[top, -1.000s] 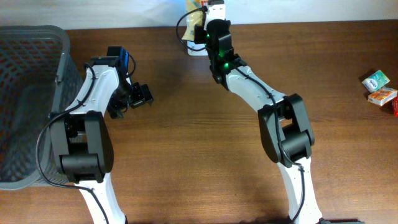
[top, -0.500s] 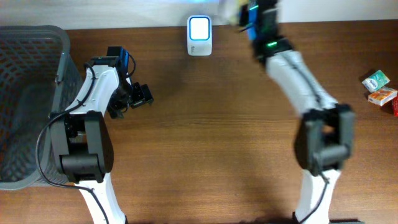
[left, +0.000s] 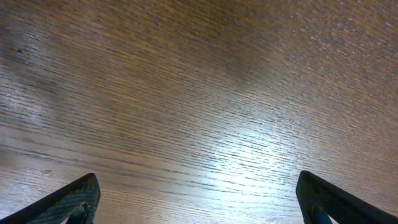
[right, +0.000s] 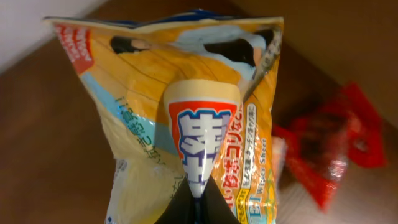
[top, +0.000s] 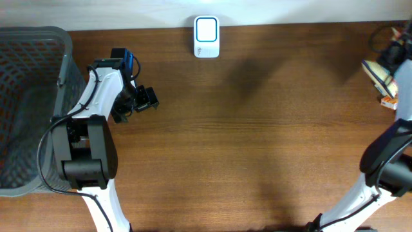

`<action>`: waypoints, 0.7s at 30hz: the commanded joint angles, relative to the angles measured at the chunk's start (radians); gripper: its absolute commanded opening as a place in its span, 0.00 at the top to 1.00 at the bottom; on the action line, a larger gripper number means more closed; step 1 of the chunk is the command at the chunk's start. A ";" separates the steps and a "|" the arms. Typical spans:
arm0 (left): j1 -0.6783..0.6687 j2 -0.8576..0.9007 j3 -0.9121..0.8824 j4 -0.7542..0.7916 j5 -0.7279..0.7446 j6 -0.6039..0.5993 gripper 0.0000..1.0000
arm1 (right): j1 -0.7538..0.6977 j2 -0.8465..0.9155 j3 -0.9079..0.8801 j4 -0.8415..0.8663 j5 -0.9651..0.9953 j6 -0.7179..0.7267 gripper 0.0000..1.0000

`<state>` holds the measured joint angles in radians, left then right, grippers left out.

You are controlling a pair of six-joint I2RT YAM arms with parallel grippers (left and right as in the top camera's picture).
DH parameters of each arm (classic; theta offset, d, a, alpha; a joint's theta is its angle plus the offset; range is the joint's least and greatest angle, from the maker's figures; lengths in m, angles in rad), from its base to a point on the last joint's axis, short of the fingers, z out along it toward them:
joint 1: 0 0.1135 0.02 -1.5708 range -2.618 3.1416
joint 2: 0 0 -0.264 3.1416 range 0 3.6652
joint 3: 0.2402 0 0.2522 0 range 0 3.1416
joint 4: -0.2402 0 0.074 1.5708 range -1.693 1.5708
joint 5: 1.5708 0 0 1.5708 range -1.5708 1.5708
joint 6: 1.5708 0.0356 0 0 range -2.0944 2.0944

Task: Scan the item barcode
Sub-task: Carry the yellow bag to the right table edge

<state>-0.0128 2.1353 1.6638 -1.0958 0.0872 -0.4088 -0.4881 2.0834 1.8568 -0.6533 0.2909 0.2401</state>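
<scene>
Holding the wiper sheet bag by its crimped end, my right pincer is clamped tight on the seam, and the printed front of the bag faces my wrist camera. No barcode shows on that face, so I judge it sits on the back or lower down, out of sight.

The bag hangs over the far right end of the bench, just above a red packet and near an orange carton. It is well apart from the barcode scanner, which stands at the far edge near the middle with its window lit.

To do the scan well, I would keep the grip on the seam only, so that no finger covers the code. I would turn the wrist until the barcode side squarely faces the lit window and hold the film flat rather than creased. It should come in close without touching the scanner. A slack bag may fold over its own code, so a slow, steady presentation seems wise.

My right arm is stretched out to the right edge, wrist raised above the loose items. My left arm is folded beside the mesh basket on the left. Its left pincer is spread wide and holds nothing, low over bare wood.
</scene>
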 commanded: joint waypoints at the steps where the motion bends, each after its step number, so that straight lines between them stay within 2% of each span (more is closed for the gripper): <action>1: 0.002 -0.025 0.009 -0.001 -0.009 -0.006 0.01 | -0.063 0.010 -0.019 -0.010 0.009 0.013 0.96; 2: 0.002 -0.025 0.009 -0.001 -0.009 -0.006 0.01 | -0.073 0.011 -0.019 -0.014 0.009 0.013 0.90; 3: 0.002 -0.025 0.009 -0.001 -0.009 -0.006 0.01 | -0.085 0.012 -0.019 -0.016 0.009 0.013 0.76; 4: 0.002 -0.025 0.009 -0.001 -0.009 -0.006 0.01 | -0.092 0.012 -0.019 -0.017 0.009 0.013 0.71; 6: 0.002 -0.025 0.009 -0.001 -0.009 -0.006 0.01 | -0.106 0.012 -0.019 -0.018 0.010 0.012 0.75; 8: 0.002 -0.025 0.009 -0.001 -0.009 -0.006 0.01 | -0.113 0.010 -0.018 -0.024 0.010 0.013 0.74; 10: 0.002 -0.025 0.009 -0.001 -0.009 -0.006 0.01 | -0.115 0.001 -0.018 -0.029 0.010 0.013 0.61; 11: 0.002 -0.025 0.009 -0.001 -0.009 -0.006 0.01 | -0.116 -0.008 -0.018 -0.033 0.010 0.013 0.59; 17: 0.002 -0.025 0.009 -0.001 -0.009 -0.006 0.01 | -0.100 -0.169 -0.016 -0.059 0.000 0.014 0.55; 21: 0.002 -0.025 0.009 -0.001 -0.009 -0.006 0.01 | -0.066 -0.335 -0.017 -0.127 -0.109 0.058 0.47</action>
<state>-0.0128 2.1353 1.6638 -1.0962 0.0853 -0.4091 -0.5880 1.9308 1.8397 -0.7521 0.2710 0.2623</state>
